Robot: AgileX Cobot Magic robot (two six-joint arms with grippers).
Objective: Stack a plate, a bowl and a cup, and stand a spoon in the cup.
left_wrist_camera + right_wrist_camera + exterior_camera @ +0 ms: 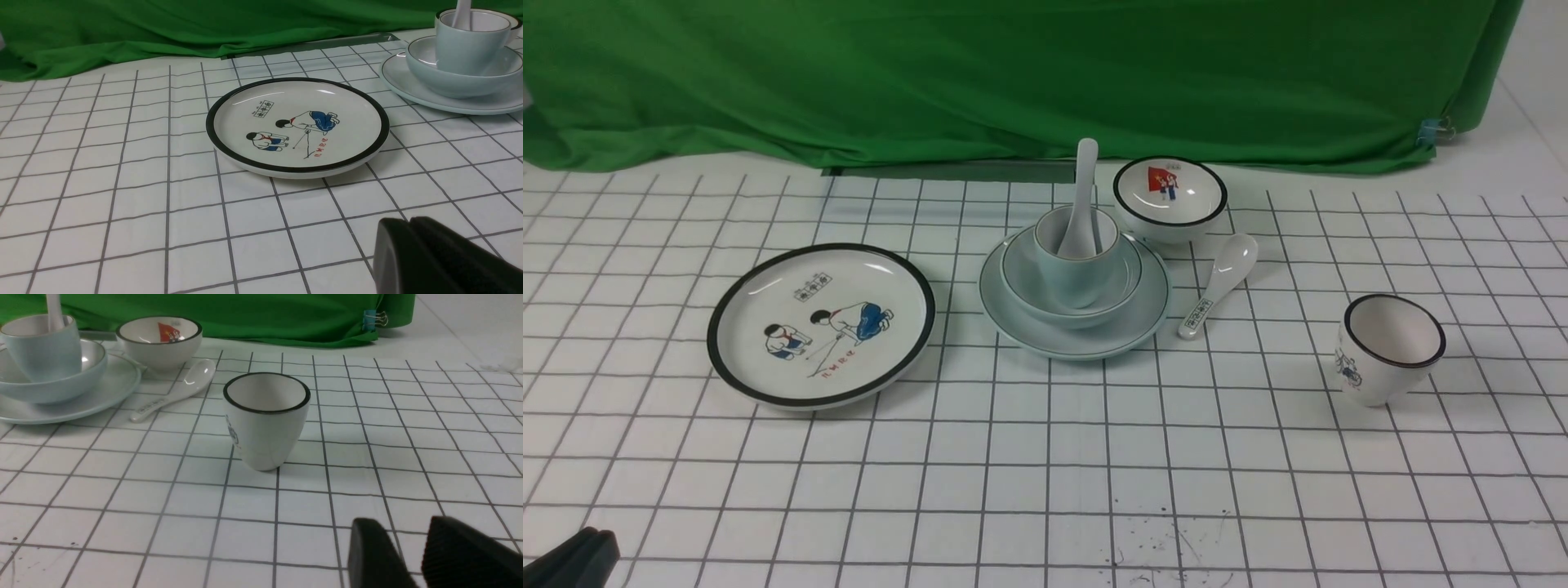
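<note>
The pale blue-green plate lies mid-table with the bowl on it and the cup in the bowl. The plain white spoon stands in the cup. The stack also shows in the left wrist view: plate, bowl, cup; and in the right wrist view: plate, bowl, cup. My left gripper is shut and empty at the near left corner. My right gripper is open and empty, out of the front view.
A white black-rimmed plate with cartoon children lies at left. A white bowl with a red-flag picture stands behind the stack. A printed-handle spoon lies right of the stack. A white black-rimmed cup stands at right. Green cloth hangs behind.
</note>
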